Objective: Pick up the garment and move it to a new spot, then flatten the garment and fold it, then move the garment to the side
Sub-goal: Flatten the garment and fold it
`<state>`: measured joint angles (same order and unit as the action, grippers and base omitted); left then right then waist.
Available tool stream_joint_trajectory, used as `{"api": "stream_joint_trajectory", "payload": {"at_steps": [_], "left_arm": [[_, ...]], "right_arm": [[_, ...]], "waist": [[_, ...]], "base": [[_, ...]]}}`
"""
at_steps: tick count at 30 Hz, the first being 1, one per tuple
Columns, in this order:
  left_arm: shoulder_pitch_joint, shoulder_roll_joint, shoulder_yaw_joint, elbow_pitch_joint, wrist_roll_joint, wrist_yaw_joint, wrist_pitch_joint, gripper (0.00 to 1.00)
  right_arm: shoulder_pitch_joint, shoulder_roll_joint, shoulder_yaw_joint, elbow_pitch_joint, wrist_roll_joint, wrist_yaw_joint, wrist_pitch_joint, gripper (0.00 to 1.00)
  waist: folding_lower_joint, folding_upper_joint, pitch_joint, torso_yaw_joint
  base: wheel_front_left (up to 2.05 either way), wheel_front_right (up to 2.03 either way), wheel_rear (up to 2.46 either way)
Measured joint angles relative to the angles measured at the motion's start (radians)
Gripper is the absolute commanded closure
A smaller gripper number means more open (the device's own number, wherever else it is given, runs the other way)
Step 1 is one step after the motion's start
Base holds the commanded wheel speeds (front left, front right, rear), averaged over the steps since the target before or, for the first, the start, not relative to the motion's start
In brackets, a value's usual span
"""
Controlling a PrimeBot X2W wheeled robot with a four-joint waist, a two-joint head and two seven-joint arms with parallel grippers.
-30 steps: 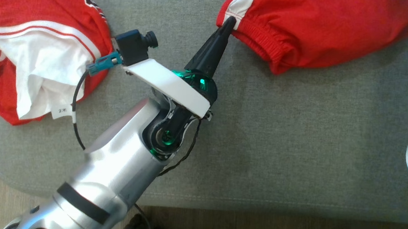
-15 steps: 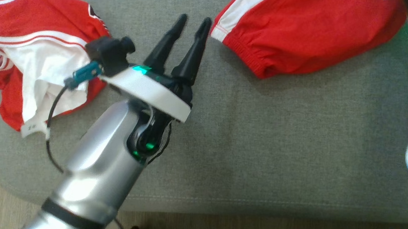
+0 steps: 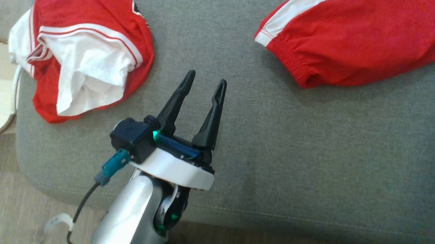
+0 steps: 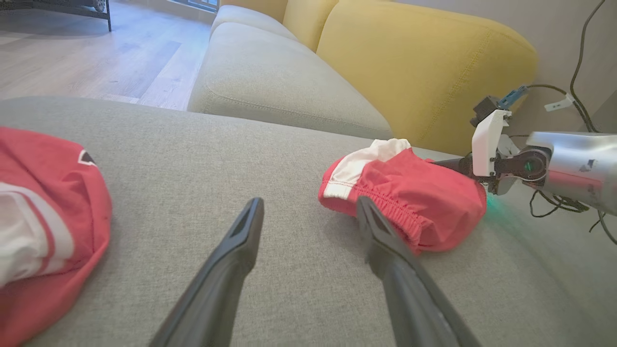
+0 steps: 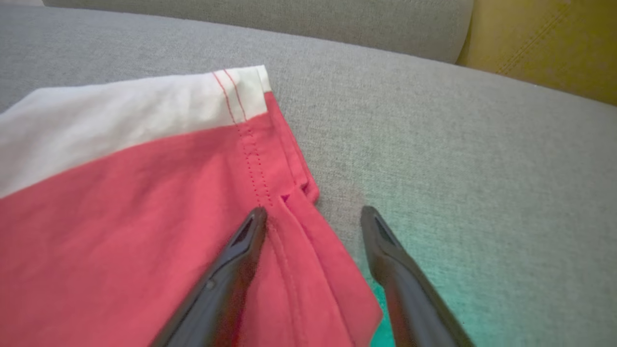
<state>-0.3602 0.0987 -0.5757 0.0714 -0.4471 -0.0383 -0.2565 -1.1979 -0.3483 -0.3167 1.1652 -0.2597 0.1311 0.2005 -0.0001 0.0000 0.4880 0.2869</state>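
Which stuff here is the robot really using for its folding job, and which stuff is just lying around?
For the job:
- folded red shorts on the grey seat
- left end effector, open
- right end effector, open by the shorts' hem

Probably just lying about:
- crumpled red and white top
- yellow cushion
- wooden floor

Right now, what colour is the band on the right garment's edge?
White band crossed by red stitching, on the red garment. Best in right wrist view.

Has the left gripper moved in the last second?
Yes. The left gripper opened and drew back from the shorts, toward the front edge of the cushion.
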Motion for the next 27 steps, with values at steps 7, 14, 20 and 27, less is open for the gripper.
{"api": "stream_joint_trajectory", "payload": {"at_steps": [7, 14, 20, 27], "left_arm": [[0.016, -0.029, 0.044, -0.013, 0.043, -0.024, 0.0, 0.0], [0.035, -0.037, 0.079, -0.011, 0.076, -0.042, 0.0, 0.0], [0.076, -0.038, 0.111, -0.012, 0.105, -0.051, 0.0, 0.0], [0.093, -0.035, 0.123, -0.022, 0.129, -0.06, 0.0, 0.0]], "right_arm": [[-0.01, 0.004, 0.05, 0.026, 0.041, 0.0, 0.108, 1.0], [0.023, 0.011, 0.079, 0.016, 0.067, 0.0, 0.101, 1.0], [0.113, 0.011, 0.097, -0.056, 0.097, 0.0, 0.094, 1.0], [0.225, -0.012, 0.103, -0.25, 0.123, 0.0, 0.127, 1.0]], "waist": [[0.0, 0.0, -0.019, 0.001], [0.0001, 0.0, -0.044, -0.046], [0.0002, 0.0, -0.082, -0.131], [0.0001, 0.0, -0.103, -0.215]], "base": [[0.0, 0.0, 0.0], [0.0, 0.0, 0.0], [0.0, 0.0, 0.0], [0.0, 0.0, 0.0]]}}
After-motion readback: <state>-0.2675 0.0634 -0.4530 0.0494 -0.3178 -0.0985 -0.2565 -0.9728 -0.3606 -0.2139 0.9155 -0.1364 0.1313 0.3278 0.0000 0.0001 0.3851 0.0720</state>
